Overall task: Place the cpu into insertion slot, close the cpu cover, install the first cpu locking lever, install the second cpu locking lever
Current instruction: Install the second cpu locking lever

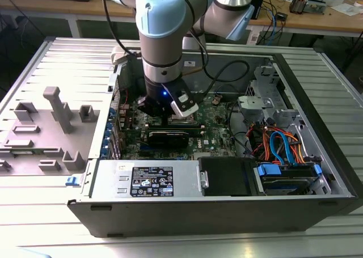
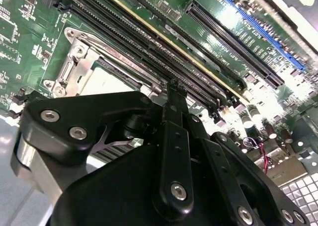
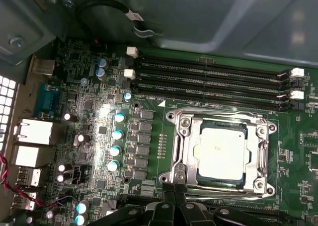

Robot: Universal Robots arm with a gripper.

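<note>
Gripper [image 3: 174, 198] sits closest to the lens in both wrist views, black linkage low over the green board [image 3: 144, 151]. Fingers [image 2: 177, 94] look pinched together at the tip, nothing visibly held; tip is right at the socket frame's edge, contact can't be confirmed.

PC case [image 1: 317, 156] lies open on its side on a slatted metal table [image 1: 334, 71]. Inside: the board, a power supply [image 1: 147, 178] along the near wall, a drive bay with blue and orange cables [image 1: 283, 147] toward the exterior view's right.

Cpu [image 3: 221, 149] is seated in the slot [image 3: 198, 174]: flat square, dull silver-grey lid, dark rim showing around it. Cover [image 3: 186, 141] lies down over it as a bright metal frame, chip visible through the window. Whether the levers are latched, can't tell.

Clearances: black memory slots [image 3: 208, 77] run just beside the socket on one side, white clips at their ends. Capacitors [image 3: 117, 134] stand in a row near an adjacent side. In the exterior view the arm [image 1: 167, 37] comes down mid-case, walls well apart from the wrist. A grey plastic fixture [image 1: 57, 108] sits on the table at the exterior view's left, clear of the case.
</note>
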